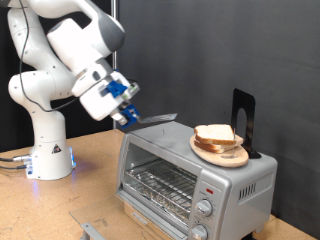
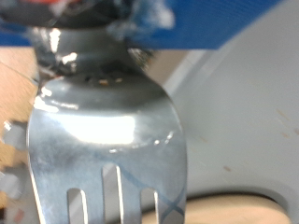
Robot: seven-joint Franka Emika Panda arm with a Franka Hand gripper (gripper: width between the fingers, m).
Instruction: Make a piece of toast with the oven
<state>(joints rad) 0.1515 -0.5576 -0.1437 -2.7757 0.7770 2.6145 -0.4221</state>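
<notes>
While the gripper (image 1: 127, 112) clamps a metal spatula (image 1: 152, 118) above the toaster oven (image 1: 196, 174), two slices of bread lie on a round wooden plate (image 1: 222, 153) atop that oven, on the counter (image 1: 60, 205).

A shiny silver metal spatula (image 2: 103, 121) fills most of the wrist view, its slots towards the frame's lower edge. Blue gripper fingers (image 2: 187, 23) clamp its handle end. Behind lies a pale grey surface (image 2: 243, 112).
</notes>
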